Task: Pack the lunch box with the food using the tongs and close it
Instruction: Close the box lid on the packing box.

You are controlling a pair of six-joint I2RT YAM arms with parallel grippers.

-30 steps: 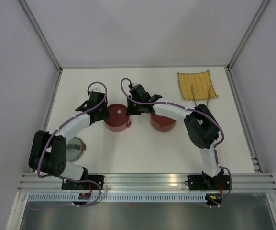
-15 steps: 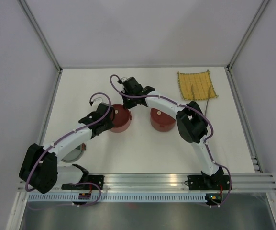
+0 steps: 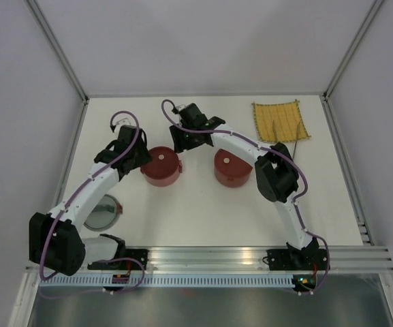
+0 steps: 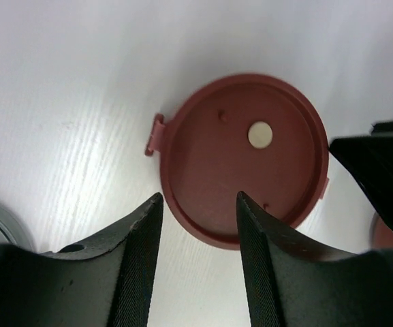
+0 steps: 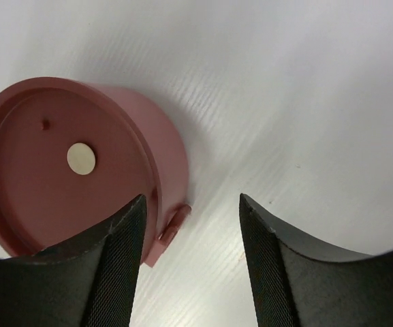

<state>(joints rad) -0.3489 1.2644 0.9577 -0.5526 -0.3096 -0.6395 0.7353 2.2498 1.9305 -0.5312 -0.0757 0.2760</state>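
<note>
Lidded red bowl [image 3: 162,167] between left hand [image 4: 197,199] and right hand [image 5: 192,199]

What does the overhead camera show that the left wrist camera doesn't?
Only the overhead view shows the yellow woven mat at the far right and the tongs lying at its near edge. Both views make out a latch tab on the rim of the left lidded bowl. Both show that bowl with its pale centre knob, the left gripper open near it, and the right gripper close by on its other side.
</note>
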